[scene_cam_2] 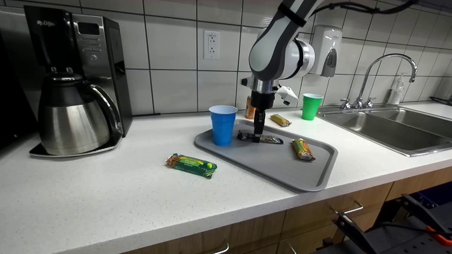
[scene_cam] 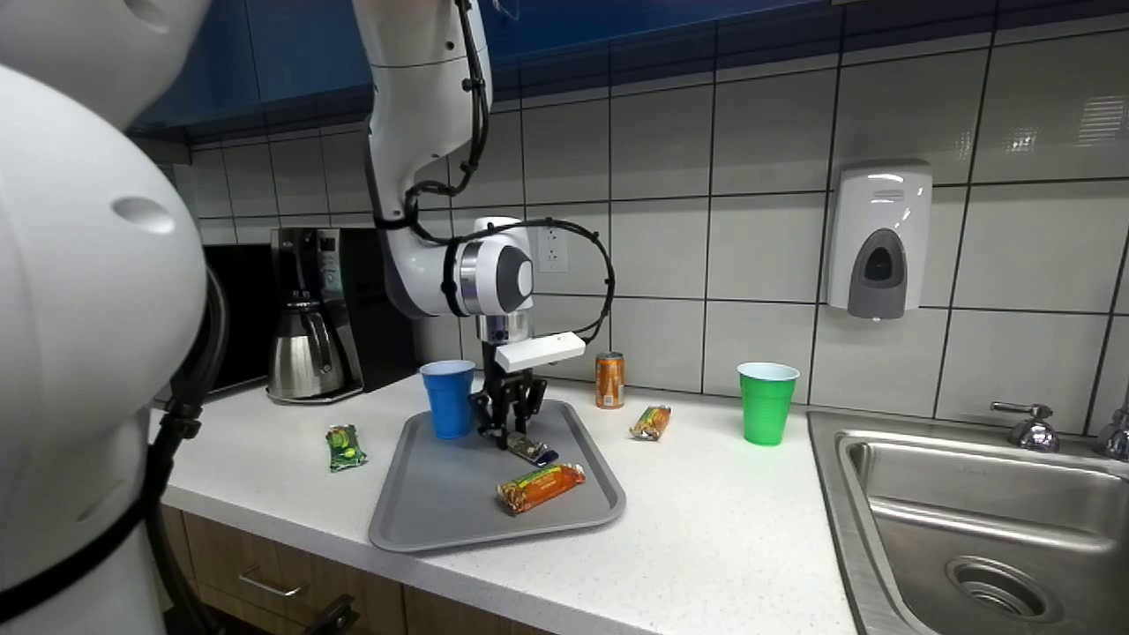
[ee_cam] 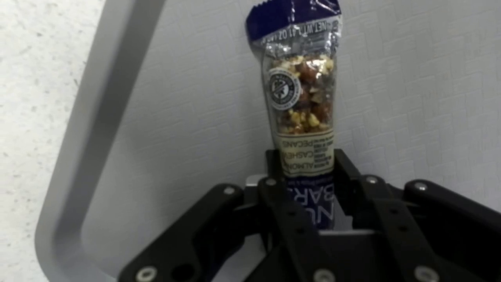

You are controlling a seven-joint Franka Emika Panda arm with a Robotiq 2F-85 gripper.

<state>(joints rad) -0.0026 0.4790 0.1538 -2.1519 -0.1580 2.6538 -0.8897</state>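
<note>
The gripper (ee_cam: 306, 157) points down over the gray tray (scene_cam: 441, 503), our landmark throughout, with its fingers (ee_cam: 345, 168) clenched on the two long sides of a nut bar (ee_cam: 303, 109) in the wrist view. We place the nut bar within the tray's rim, at or just above its surface; we cannot tell whether the two touch. In both exterior views we find a blue cup (scene_cam_2: 223, 126) upright on the tray near its edge, and an orange-wrapped bar (scene_cam_2: 302, 149) lying on the tray well apart from the cup. Off the tray, we note a green-wrapped bar (scene_cam_2: 191, 165) on the side toward the coffee maker (scene_cam_2: 74, 123), and an orange can (scene_cam: 609, 381) standing between the tray and the tiled wall (scene_cam: 661, 247). Toward the sink (scene_cam: 842, 494), we see a yellow-and-orange wrapped bar (scene_cam: 651, 422) lying near the tray and, farther from it, a green cup (scene_cam: 767, 404) standing upright on the same side.
</note>
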